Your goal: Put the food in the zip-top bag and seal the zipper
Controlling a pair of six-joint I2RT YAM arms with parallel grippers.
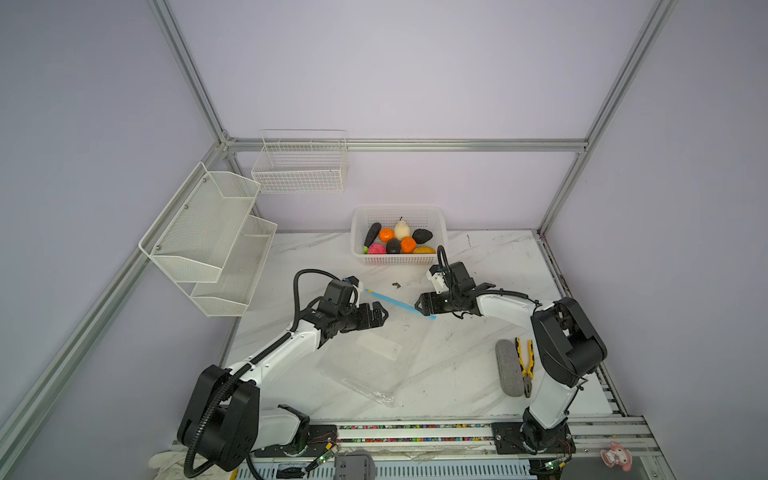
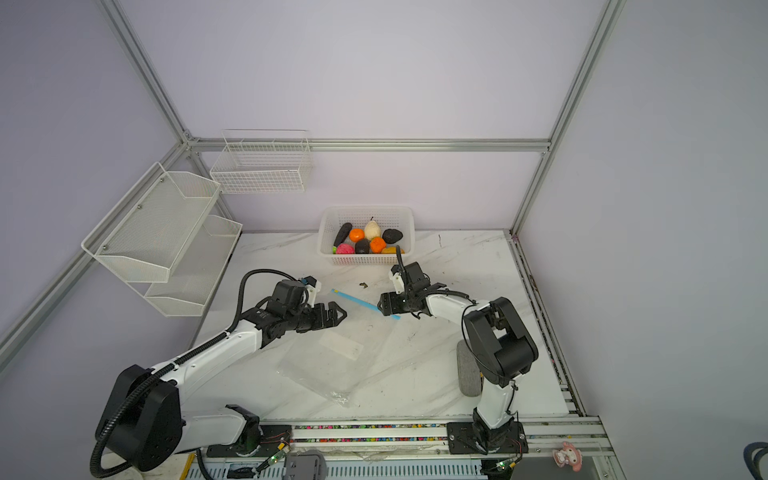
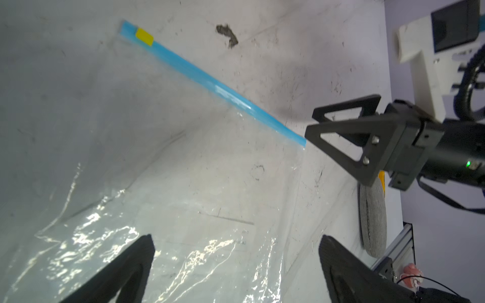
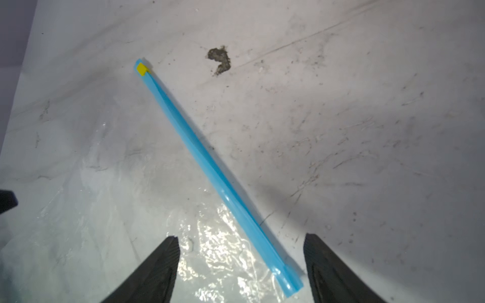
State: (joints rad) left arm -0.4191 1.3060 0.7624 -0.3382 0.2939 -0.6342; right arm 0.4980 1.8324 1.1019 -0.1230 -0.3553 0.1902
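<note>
Jaws of the right hand (image 4: 241, 237) stand apart and grip nothing. The near end of the zipper (image 4: 210, 168) lies between them, flat on the worktop (image 4: 367, 131). The step in hand looks like taking that end so the mouth can be opened. To do it well, I judge the hand should come low and pinch the blue strip itself, not the slick clear film beside it, and catch one lip only if the mouth is to part. The left hand (image 3: 236, 237) hovers wide open and empty over the zip-top bag (image 1: 365, 374), which lies spread and wrinkled between the arms; it could pin the film or take the other lip. The yellow piece (image 4: 141, 69) sits at the zipper's far end. The food (image 1: 399, 241) is all in the white basket (image 1: 357, 216), well apart from the bag.
</note>
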